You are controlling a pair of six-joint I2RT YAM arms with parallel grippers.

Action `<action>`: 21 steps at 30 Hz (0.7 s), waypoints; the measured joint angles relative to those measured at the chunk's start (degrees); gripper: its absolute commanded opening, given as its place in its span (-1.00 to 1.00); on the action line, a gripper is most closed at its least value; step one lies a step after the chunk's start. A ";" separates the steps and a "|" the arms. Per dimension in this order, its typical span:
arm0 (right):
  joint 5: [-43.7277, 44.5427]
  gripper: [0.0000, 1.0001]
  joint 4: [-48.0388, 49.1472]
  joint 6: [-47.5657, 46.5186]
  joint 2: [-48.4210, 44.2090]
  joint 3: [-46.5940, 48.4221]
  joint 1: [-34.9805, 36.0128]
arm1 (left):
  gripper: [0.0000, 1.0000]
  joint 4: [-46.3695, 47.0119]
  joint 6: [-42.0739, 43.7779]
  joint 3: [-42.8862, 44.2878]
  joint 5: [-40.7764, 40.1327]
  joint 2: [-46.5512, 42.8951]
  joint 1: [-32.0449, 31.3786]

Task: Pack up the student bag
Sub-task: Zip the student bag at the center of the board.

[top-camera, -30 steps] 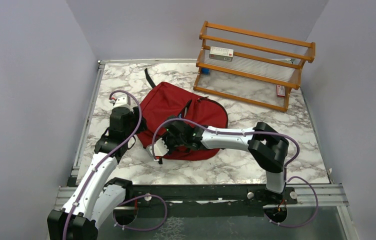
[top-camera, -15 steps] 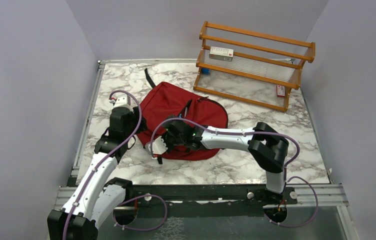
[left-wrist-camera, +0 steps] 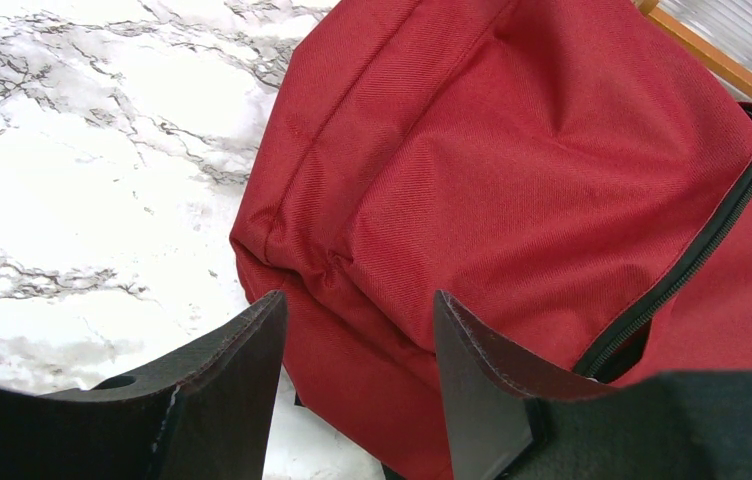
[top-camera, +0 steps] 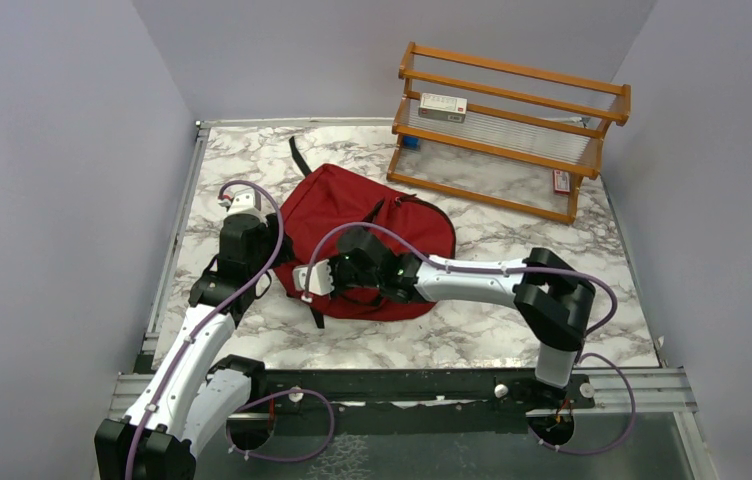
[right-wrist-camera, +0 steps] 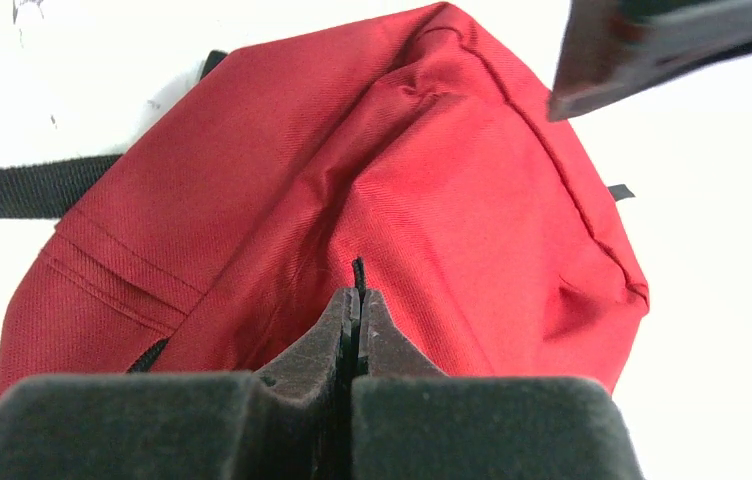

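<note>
Pinching a black tab [right-wrist-camera: 358,271] on the student bag [top-camera: 352,205], right jaws; left jaws spread.

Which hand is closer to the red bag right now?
Right. The right hand is shut, pinching a thin black bit of the bag over its left part. The left hand is open, straddling the bag's left corner.

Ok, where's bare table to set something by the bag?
Bare: the near strip between the bag and the front rail; the stretch between bag, rack and the table's right edge; the far-left corner. Crowded at the bag's left end, around the left gripper and right gripper.
</note>
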 measured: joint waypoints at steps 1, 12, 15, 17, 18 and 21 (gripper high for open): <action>-0.02 -0.99 1.20 1.46 -0.63 -0.66 0.00 | 0.14 0.00 0.00 0.00 0.02 0.04 0.02; 1.66 -0.99 20.24 27.23 -5.38 -9.66 -3.43 | 0.46 3.23 1.33 0.00 8.72 0.83 0.02; 3.32 -0.99 25.44 37.22 -5.81 -12.04 -5.29 | 0.47 4.87 1.64 0.00 12.83 0.81 0.00; 4.22 -0.99 28.48 43.69 -6.34 -13.49 -6.88 | 0.46 5.92 2.21 -0.02 14.93 0.81 0.02; 4.72 -0.99 29.73 47.04 -6.56 -13.90 -7.74 | 0.45 6.71 2.60 -0.02 16.20 0.81 0.02; 6.34 -0.99 32.26 55.89 -7.10 -14.36 -10.56 | 0.45 8.52 3.41 -0.04 19.19 0.81 0.00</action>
